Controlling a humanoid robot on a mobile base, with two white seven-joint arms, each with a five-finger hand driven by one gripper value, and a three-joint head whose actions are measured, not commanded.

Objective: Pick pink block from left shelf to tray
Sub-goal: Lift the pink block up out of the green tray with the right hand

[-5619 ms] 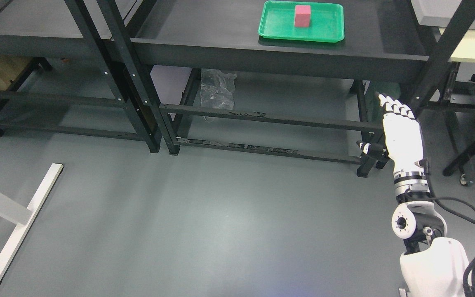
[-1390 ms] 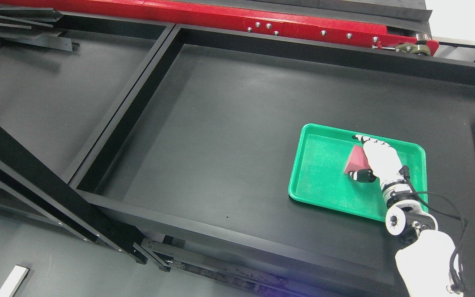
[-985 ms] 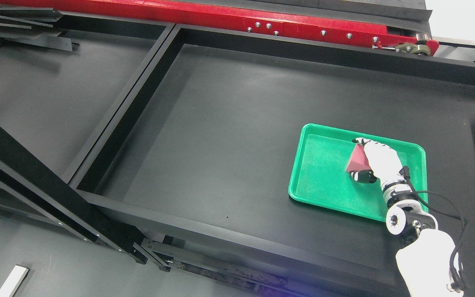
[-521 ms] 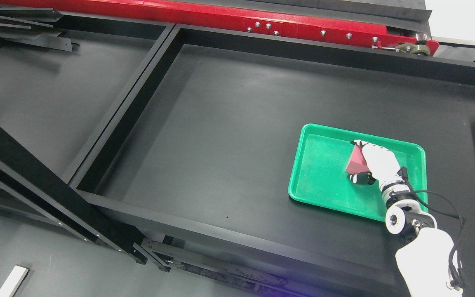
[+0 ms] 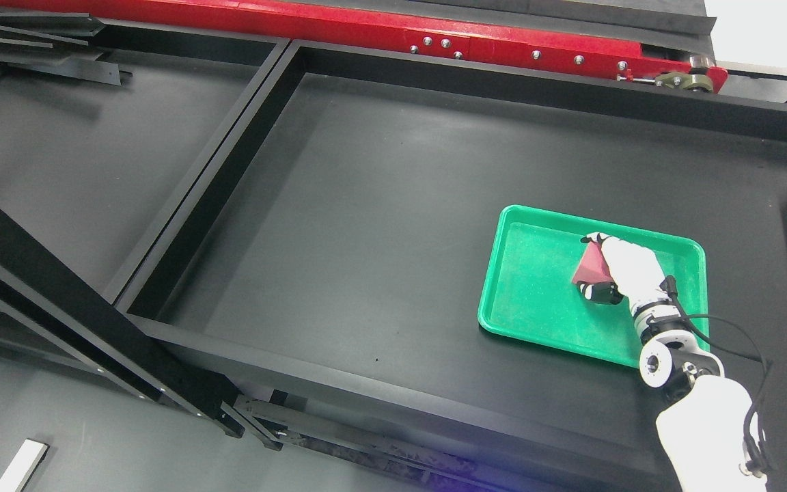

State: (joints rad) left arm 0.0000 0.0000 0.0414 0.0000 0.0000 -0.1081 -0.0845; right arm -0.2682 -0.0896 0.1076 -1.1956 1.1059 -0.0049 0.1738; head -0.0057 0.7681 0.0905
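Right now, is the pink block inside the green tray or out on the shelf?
Inside: the pink block shows within the green tray rim, the right hand closed on it.

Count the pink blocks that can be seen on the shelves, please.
1. The pink block is over the green tray, grasped by the right hand, which partly covers it. No other block shows on the shelves.

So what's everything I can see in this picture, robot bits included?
Tray: one, green, on the right part of the black shelf.
Pink block: one, pink, over the tray, partly hidden by the hand.
Shelf: one, black, rimmed, filling the middle.
Neighbouring shelf: one, black, on the left.
Red beam: one, red with bolts, along the top.
White bar: one, white, on the floor at lower left.
Right hand: one, white, fingers wrapped around the block; arm enters from lower right.
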